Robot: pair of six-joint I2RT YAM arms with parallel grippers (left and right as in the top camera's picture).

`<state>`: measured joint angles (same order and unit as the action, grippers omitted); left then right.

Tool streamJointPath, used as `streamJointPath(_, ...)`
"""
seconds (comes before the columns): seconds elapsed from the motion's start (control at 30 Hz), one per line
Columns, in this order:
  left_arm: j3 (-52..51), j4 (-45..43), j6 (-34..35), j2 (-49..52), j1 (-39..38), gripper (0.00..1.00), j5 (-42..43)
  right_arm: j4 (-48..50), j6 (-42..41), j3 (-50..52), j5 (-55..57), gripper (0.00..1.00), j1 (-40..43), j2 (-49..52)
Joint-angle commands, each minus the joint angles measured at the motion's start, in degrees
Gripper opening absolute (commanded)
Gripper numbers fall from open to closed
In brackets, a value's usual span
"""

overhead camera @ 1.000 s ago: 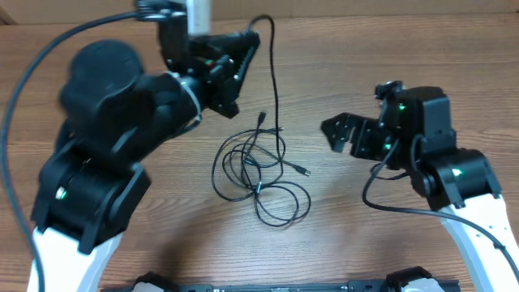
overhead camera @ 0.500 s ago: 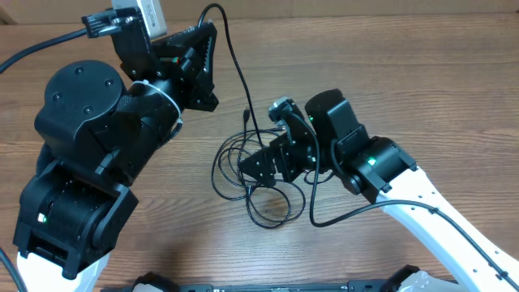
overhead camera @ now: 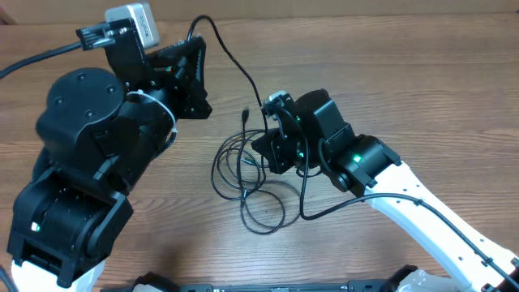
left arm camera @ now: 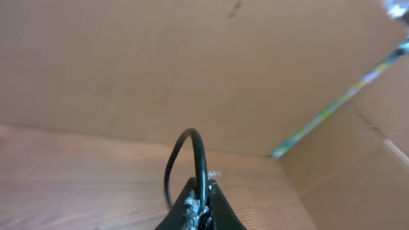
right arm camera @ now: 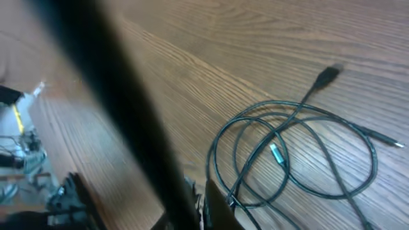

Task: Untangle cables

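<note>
Mid-separation: L gripper (left arm camera: pixel 200 203), up-left of the tangle (overhead camera: pixel 243 174), was clenched on one cable (left arm camera: pixel 199 160), R gripper (overhead camera: pixel 266 152) pinched shut on the same cable above the tangle; next likely needed L gripper to let go.

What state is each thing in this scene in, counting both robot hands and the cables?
left hand, shut on the lifted cable.
lifted cable, pinched at one end, raised above the table, running down into the tangle.
cable tangle, loose overlapping loops lying flat, not yet separated.
right hand, shut above the tangle, seemingly on the lifted cable.
</note>
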<state>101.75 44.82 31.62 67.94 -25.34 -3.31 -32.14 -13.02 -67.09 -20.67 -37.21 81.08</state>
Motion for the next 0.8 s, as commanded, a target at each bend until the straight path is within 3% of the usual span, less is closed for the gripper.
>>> streamJointPath(0.0, 1.27, 2.34, 0.5, 1.66, 0.37, 0.04, -5.77, 0.39, -7.3, -2.62, -1.49, 0.04, -0.31, -3.45)
streamJointPath(0.2, 1.27, 7.28, -2.25, 4.85, 0.35, 0.08, -5.9, -0.55, -11.69, -8.85, -4.9, 0.04, 1.38, -10.51)
streamJointPath(0.27, 1.27, 9.64, -2.25, 6.05, 0.35, 0.2, -5.62, -0.66, -13.2, -10.58, -4.9, 0.04, 2.67, -12.39)
streamJointPath(0.33, 1.27, 12.44, -2.25, 7.52, 0.35, 0.47, -4.31, 0.5, -16.37, -12.17, -4.9, 0.04, 4.94, -14.43)
streamJointPath(0.43, 1.27, 15.08, -2.25, 9.6, 0.31, 0.65, -0.35, 4.87, -24.35, -12.83, -4.9, 0.04, 8.22, -16.13)
streamJointPath(0.53, 1.27, 16.52, -2.32, 11.23, 0.31, 0.77, 3.98, 11.39, -35.17, -12.83, -4.94, 0.04, 11.82, -17.29)
streamJointPath(0.63, 1.27, 16.76, -6.23, 11.82, 0.31, 0.97, 10.21, 16.9, -41.55, -12.83, -4.94, 0.04, 13.99, -17.49)
streamJointPath(0.77, 1.27, 16.65, -13.64, 11.82, 0.31, 1.0, 20.85, 21.79, -45.09, -12.81, -4.9, 0.04, 14.14, -17.42)
